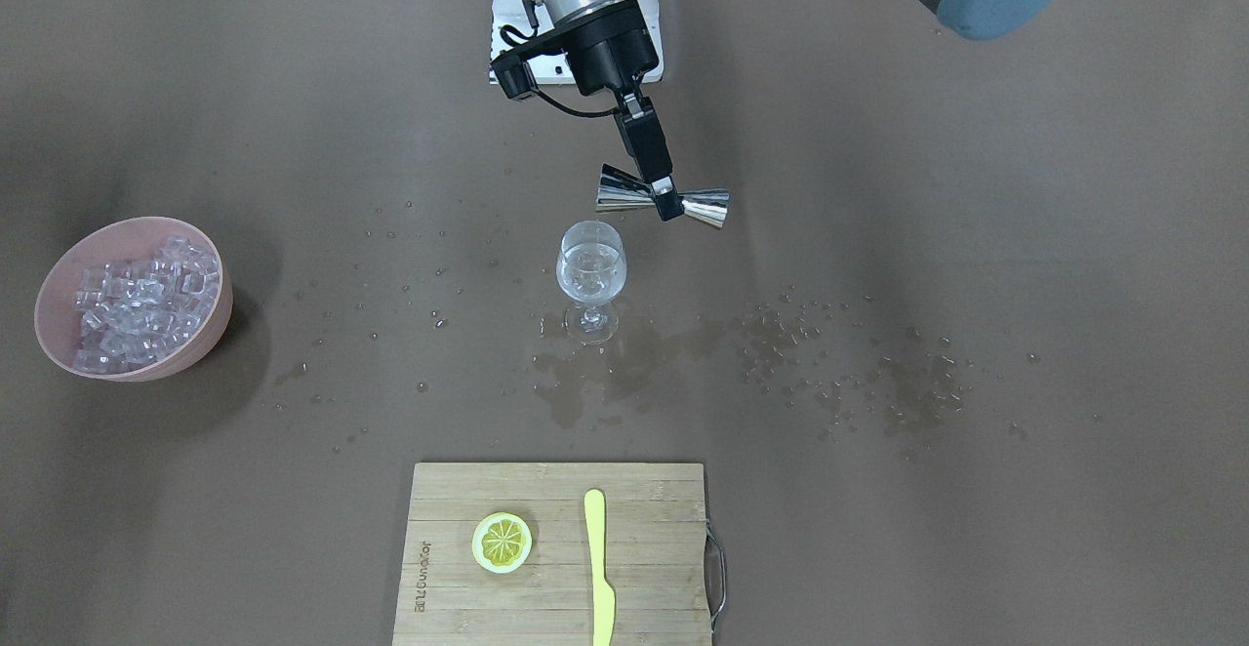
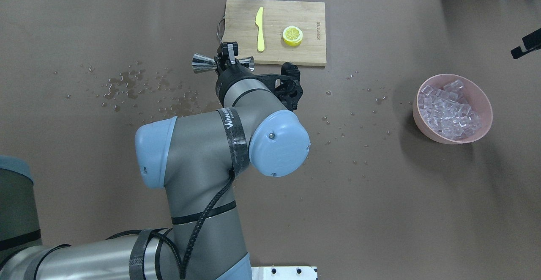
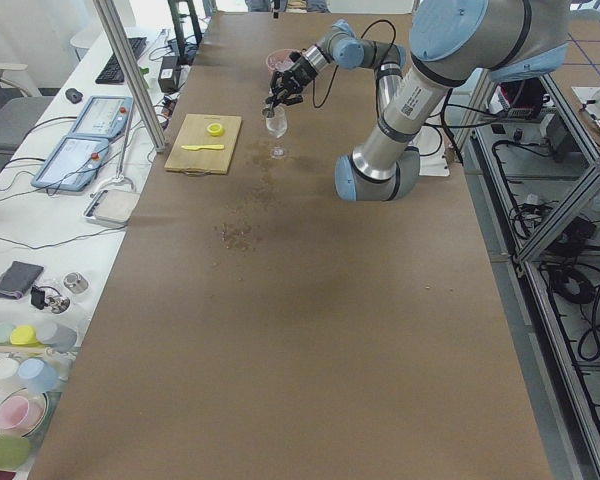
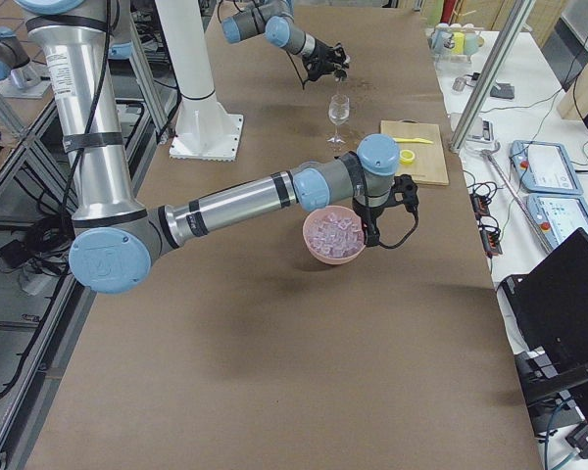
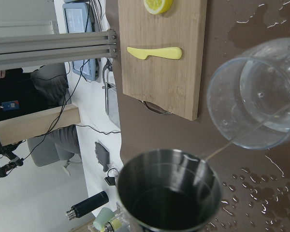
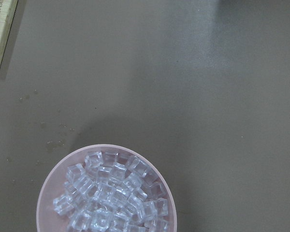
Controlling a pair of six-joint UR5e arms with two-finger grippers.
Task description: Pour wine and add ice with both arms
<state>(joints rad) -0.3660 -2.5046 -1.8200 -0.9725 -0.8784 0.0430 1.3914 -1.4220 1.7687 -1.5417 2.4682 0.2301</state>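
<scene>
Wine [image 5: 268, 104], clear as water, fills about half of one stemmed wine glass [image 1: 589, 280] upright mid-table, while the ice [image 1: 146, 304], many glassy cubes, heaps in one pink bowl [image 1: 217, 319] well apart. Beside the glass the left gripper [image 1: 666, 202] pinches one shiny steel double-cone jigger [image 1: 707, 207] at its waist, sideways; the right gripper [image 4: 372, 233] hangs over the ice, its jaws' spread impossible to tell. Droplets [image 1: 839, 373] speckle the matte brown table [image 1: 976, 529], one bamboo board [image 1: 644, 568] bears one lemon slice [image 1: 503, 542] and one yellow knife [image 1: 597, 568], and overhead the left arm [image 2: 203, 144] hides the glass.
</scene>
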